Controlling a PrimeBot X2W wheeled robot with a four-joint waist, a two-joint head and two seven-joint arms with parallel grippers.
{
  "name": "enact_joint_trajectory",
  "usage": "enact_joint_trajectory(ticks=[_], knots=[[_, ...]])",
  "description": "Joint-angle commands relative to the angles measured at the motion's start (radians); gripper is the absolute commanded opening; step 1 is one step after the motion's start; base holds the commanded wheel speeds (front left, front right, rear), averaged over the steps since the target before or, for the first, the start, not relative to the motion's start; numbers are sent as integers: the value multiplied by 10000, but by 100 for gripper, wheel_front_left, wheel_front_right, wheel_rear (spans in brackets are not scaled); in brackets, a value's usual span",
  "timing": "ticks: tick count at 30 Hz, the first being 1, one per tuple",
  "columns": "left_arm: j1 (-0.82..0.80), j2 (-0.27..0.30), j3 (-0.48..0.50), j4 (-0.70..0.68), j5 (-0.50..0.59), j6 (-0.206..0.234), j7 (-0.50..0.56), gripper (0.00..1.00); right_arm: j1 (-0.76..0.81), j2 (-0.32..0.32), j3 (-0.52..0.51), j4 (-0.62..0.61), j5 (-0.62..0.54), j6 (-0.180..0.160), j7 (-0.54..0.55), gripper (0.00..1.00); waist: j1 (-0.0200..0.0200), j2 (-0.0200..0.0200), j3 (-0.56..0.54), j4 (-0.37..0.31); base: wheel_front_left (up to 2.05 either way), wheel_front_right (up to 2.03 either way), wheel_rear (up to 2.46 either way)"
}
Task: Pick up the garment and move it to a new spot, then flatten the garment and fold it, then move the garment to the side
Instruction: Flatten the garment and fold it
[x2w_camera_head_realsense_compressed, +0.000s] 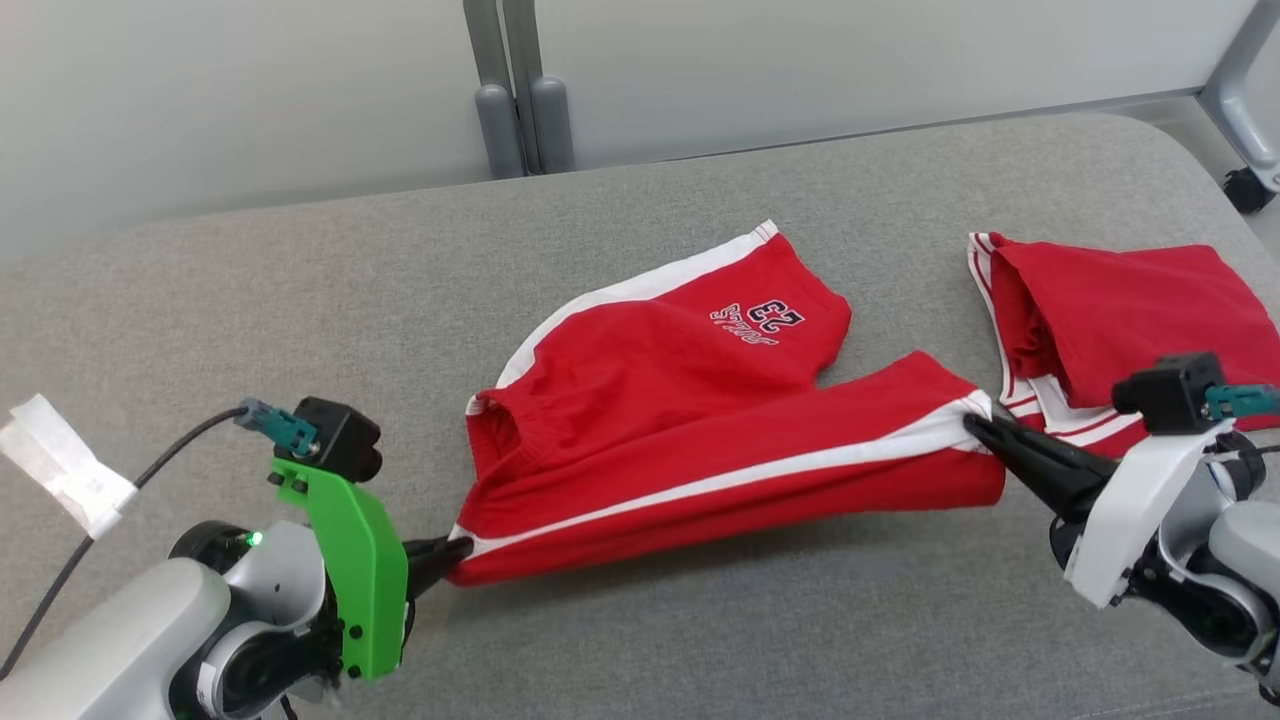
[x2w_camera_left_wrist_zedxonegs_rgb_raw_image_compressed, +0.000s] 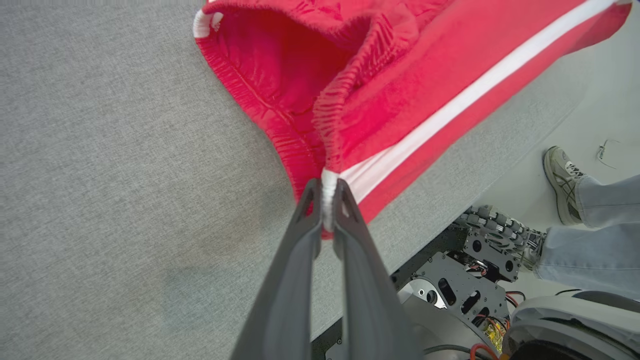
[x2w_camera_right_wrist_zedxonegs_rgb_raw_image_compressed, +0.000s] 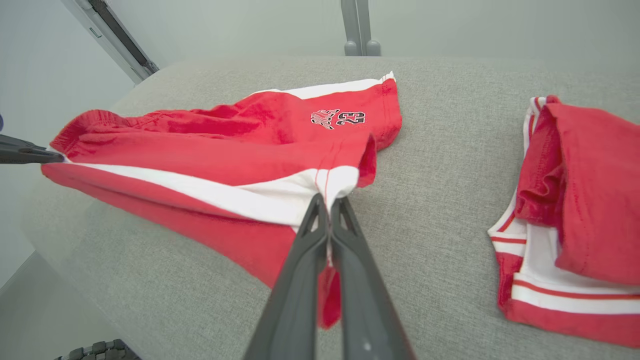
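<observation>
- A pair of red cotton sports shorts with white side stripes (x2w_camera_head_realsense_compressed: 700, 400) lies across the middle of a grey fabric-covered worktop (x2w_camera_head_realsense_compressed: 300, 300), waistband to the left and leg openings to the right.
- The far leg, with a dark printed emblem, rests flat. The near leg is stretched in a line and raised slightly, with a shadow beneath it.
- The left pincer (x2w_camera_left_wrist_zedxonegs_rgb_raw_image_compressed: 327, 187) is clamped shut on the waistband where the white stripe ends.
- The right pincer (x2w_camera_right_wrist_zedxonegs_rgb_raw_image_compressed: 330, 200) is clamped shut on the white hem of the near leg.
- A second red and white garment, loosely folded (x2w_camera_head_realsense_compressed: 1130, 320), sits just beside the right pincer.
- Risks, as a judgement: both holds are thin pinches at the cloth's edge, so pulling harder could let a corner slip free. The trailing far leg may bunch when lifted. A move to the right could catch the second garment.
- Hard to make out: how much cloth sits between the fingers, the lifted leg's underside, and the emblem's wording. The second garment is cut off at the right edge.
- A person's pale trainer (x2w_camera_left_wrist_zedxonegs_rgb_raw_image_compressed: 562, 182) and jeans leg stand on the floor by the near edge.
</observation>
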Motion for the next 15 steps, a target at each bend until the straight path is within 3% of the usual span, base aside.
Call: enact_joint_trajectory(ticks=[1,6,15], knots=[[-300,26,153,-45,-115,115,107,0,-297,-74,-184,-13,-120,-22,-1,0,1,-1,400,130,0,0,0],[-1306,-382,337,156,-96,203,539,0,-1057,-23,-522,83,-177,-22,252,0,1,-1,1270,380,0,0,0],[-3323,-1615,356,1697,-43,-101,1252,0,-2942,396,-952,1173,-449,-21,791,0,1,-1,2812,916,0,0,0]])
